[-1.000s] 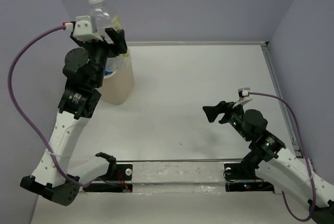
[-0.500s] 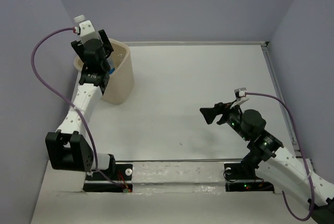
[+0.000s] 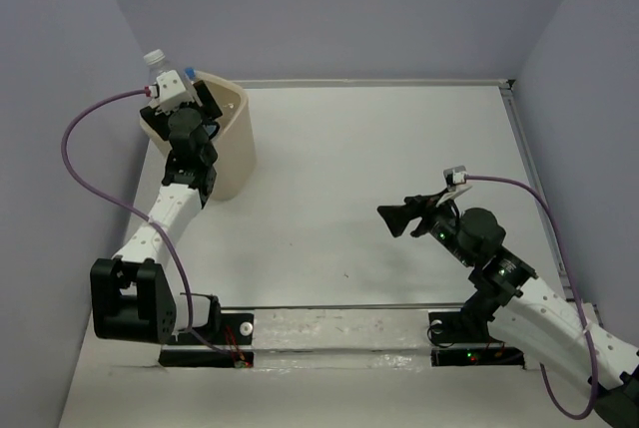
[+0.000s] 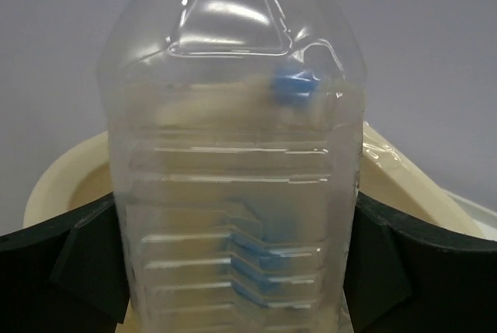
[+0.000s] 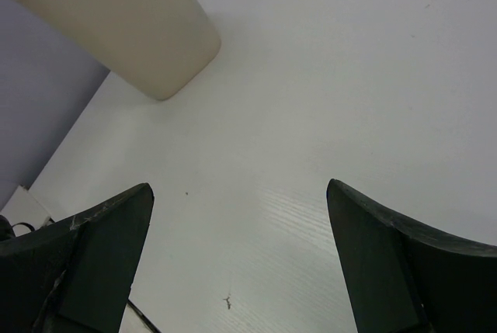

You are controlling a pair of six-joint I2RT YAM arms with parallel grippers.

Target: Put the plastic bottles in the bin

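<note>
My left gripper (image 3: 170,79) is shut on a clear unlabelled plastic bottle (image 3: 154,59) with a white cap and holds it over the far-left rim of the cream bin (image 3: 232,154). In the left wrist view the bottle (image 4: 233,139) fills the frame between my black fingers (image 4: 85,271), with the bin's rim (image 4: 66,174) behind it. Through it I see a blue cap (image 4: 293,86) and a blue label (image 4: 264,263) of a bottle inside the bin. My right gripper (image 3: 399,218) is open and empty above the table, well right of the bin (image 5: 132,22).
The white table (image 3: 379,149) is walled by purple panels at the back and both sides. A raised strip runs along the right edge (image 3: 529,169). The arm bases sit on a rail at the near edge (image 3: 329,333).
My left arm has stretched out and come down, carrying the bottle from high above the bin to just over its far-left rim. My right gripper has drifted slightly left, still open.
</note>
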